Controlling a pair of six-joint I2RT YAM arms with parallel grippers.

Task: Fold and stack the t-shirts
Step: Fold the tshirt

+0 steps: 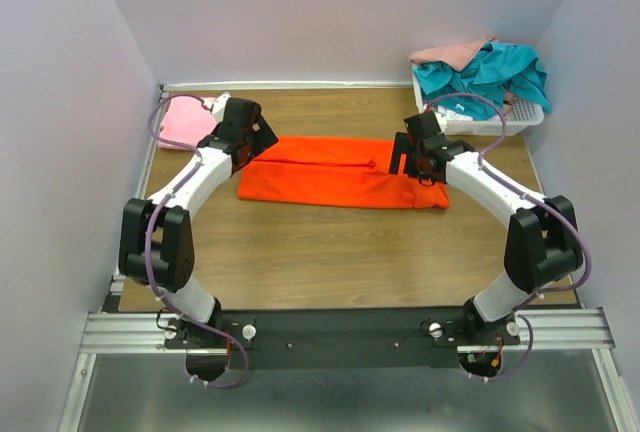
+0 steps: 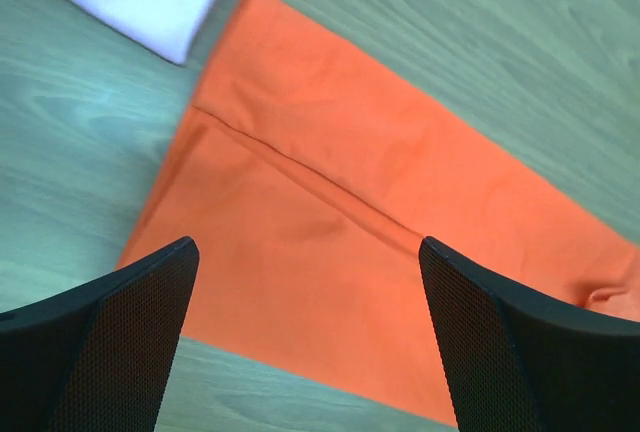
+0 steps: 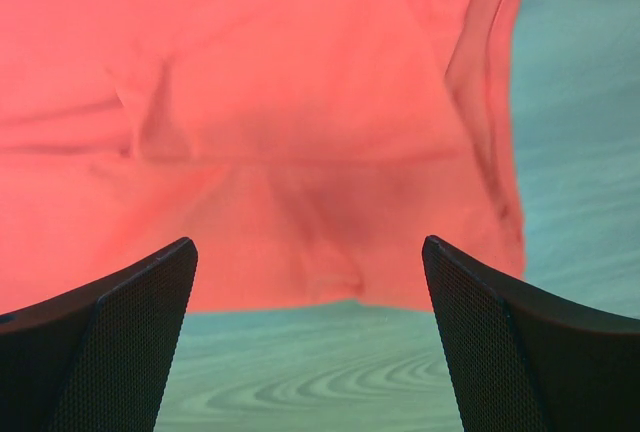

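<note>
The bright orange t-shirt (image 1: 340, 174) lies flat on the wooden table, folded into a long strip. It also shows in the left wrist view (image 2: 350, 212) and the right wrist view (image 3: 280, 122). My left gripper (image 1: 255, 142) hovers over the strip's left end, open and empty (image 2: 308, 347). My right gripper (image 1: 412, 157) hovers over its right end, open and empty (image 3: 310, 347). A folded light pink t-shirt (image 1: 188, 120) lies at the far left corner. The teal t-shirt (image 1: 490, 70) and the peach-pink t-shirt (image 1: 452, 52) are heaped in the basket.
The white mesh basket (image 1: 485, 120) stands at the far right corner. Grey walls close in the table on three sides. Bare wood (image 1: 340, 252) lies between the orange strip and the arm bases.
</note>
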